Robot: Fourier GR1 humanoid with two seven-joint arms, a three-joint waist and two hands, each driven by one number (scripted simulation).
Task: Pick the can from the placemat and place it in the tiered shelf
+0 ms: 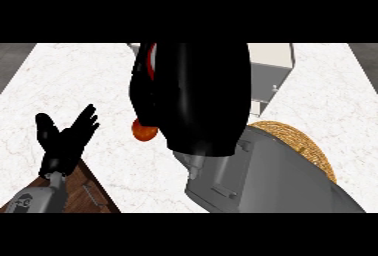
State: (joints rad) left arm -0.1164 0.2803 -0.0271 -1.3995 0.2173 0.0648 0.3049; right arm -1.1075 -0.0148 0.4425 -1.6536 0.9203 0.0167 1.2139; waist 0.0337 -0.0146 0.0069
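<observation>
White marble counter (88, 75) is filling most of the frame. The right hand (196, 100) is looming large at centre, its black back hiding the fingers, so whether it is open or gripping cannot be told. A red and white sliver at its upper left edge may be the can (150, 60). An orange round object (144, 131) is peeking out beside it. A white tiered shelf (269, 70) is showing at upper right, a woven placemat (306, 145) at right. The left hand (65, 140) is resting open, fingers up, at lower left.

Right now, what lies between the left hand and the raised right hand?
In the head view, bare white marble counter and a small orange ball-like object beside the right hand; the left hand rests open.
</observation>
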